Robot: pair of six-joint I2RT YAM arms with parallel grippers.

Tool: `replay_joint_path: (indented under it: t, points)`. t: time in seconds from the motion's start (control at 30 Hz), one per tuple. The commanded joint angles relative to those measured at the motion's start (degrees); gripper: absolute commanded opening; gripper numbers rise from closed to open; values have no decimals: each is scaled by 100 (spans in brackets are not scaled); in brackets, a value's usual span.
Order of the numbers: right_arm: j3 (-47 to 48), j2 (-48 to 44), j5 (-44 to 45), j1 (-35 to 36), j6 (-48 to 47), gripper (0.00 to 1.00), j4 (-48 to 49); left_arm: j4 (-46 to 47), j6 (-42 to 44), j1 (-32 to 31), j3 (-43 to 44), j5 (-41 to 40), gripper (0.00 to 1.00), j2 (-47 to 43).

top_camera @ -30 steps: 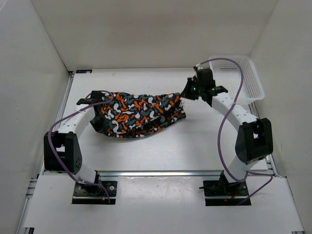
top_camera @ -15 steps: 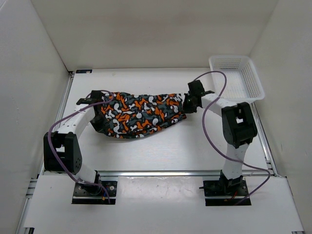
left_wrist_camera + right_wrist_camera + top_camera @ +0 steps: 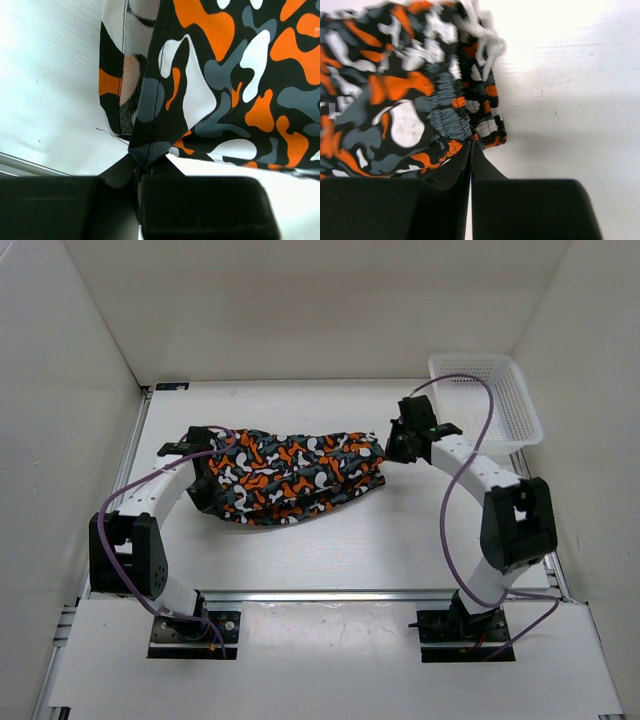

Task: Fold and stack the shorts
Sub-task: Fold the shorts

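The shorts (image 3: pixel 290 475) hang stretched out between my two grippers over the middle of the table, sagging onto it at the near edge. My left gripper (image 3: pixel 207 440) is shut on a hem corner of the shorts at their left end. In the left wrist view the gripper (image 3: pixel 141 167) pinches that corner of the fabric (image 3: pixel 225 75). My right gripper (image 3: pixel 392 447) is shut on the gathered waistband at the right end. In the right wrist view the gripper (image 3: pixel 471 144) bites the waistband edge of the shorts (image 3: pixel 395 100).
A white plastic basket (image 3: pixel 527 405) stands at the back right corner, just behind my right arm. White walls close in the table (image 3: pixel 330 540) on the left, back and right. Purple cables loop off both arms.
My right gripper dipped down and slightly toward me with the waistband, and its elbow swung in, then back out to the right. The left arm has held still.
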Motion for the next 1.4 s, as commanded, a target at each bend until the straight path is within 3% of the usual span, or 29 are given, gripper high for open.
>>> replay_joint_path:
  t: [0.0,0.43,0.47,0.53,0.57,0.6,0.67,0.77,0.83,0.9,0.93,1.03,1.2,1.37]
  points:
    - [-173,-476,308,-34,-85,0,-13,-11,47,-8,36,-11,10,-230]
    - [-174,622,396,-149,-199,0,136,112,-59,-8,-201,-11,10,-186]
    - [-174,561,318,-149,-199,0,136,112,-59,-8,-202,76,15,-186]
    - [-16,377,317,-149,-199,0,58,112,64,-8,-202,261,38,-134]
    - [80,298,395,-79,-199,3,-117,33,116,-8,-97,261,74,-134]
    - [299,227,448,-78,-199,6,-197,-37,117,-8,-26,261,85,-134]
    - [528,25,501,70,-260,22,-399,-195,117,-8,288,139,100,-334]
    - [968,-37,415,220,-322,45,-522,-407,117,70,885,-73,100,-476]
    - [1379,287,143,273,-375,52,-576,-373,117,123,1177,-56,97,-468]
    - [1923,796,-112,334,-428,52,-777,-249,117,123,1555,67,86,-135]
    - [2110,972,-235,335,-428,51,-830,-118,117,123,1661,68,68,40]
    - [2575,1605,-640,396,-428,41,-831,6,170,123,2047,269,52,866]
    - [2473,2142,-519,396,-296,35,-892,58,222,18,2426,323,50,1930]
    - [1666,2143,413,396,169,32,-1173,112,275,18,2312,498,52,2327]
